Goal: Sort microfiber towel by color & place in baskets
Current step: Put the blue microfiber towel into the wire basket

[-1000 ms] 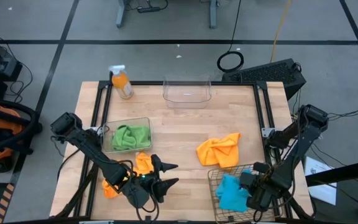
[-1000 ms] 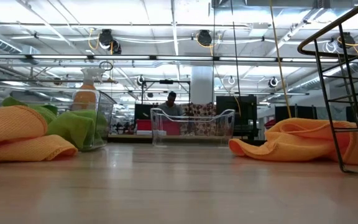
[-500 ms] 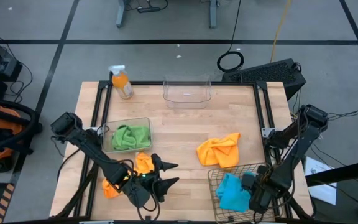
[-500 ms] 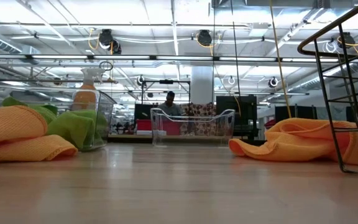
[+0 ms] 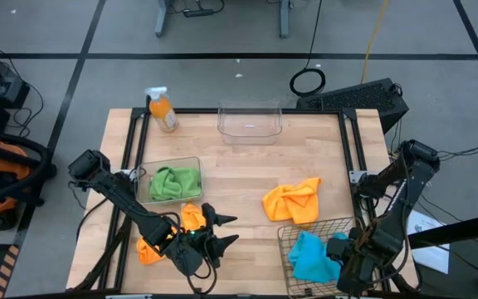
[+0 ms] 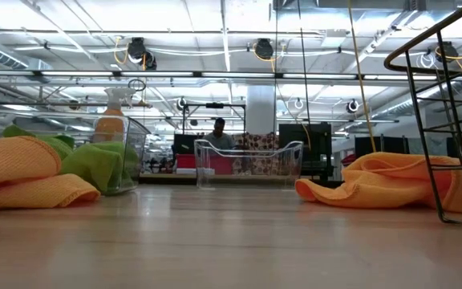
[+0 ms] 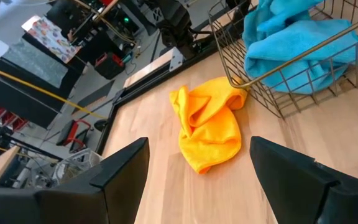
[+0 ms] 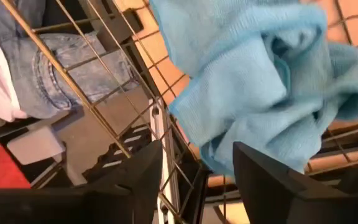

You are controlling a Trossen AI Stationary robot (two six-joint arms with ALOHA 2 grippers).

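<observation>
One green towel lies in a clear tub (image 5: 196, 163) on the table's left. One blue towel lies in the bronze wire basket (image 5: 282, 241) at the near right. One orange towel (image 5: 291, 201) lies loose mid-table. Another orange towel (image 5: 149, 249) lies partly under my left arm. A second clear tub (image 5: 250, 121) stands at the far edge. My left gripper (image 5: 226, 231) is open and points toward the loose orange towel (image 7: 207, 127). My right gripper (image 8: 197, 180) is open over the basket's right side, above the blue towel (image 8: 260, 81).
An orange spray bottle (image 5: 163, 110) stands at the far left corner. Black rails (image 5: 353, 141) run along the table's left and right sides. Bare wood lies between the tubs and the loose orange towel. A person's jeans (image 8: 61, 68) show beyond the basket wires.
My right gripper has drawn back a little from the basket's middle toward the table's right near corner. The blue towel stays in the basket. The left arm and the other towels have kept still.
</observation>
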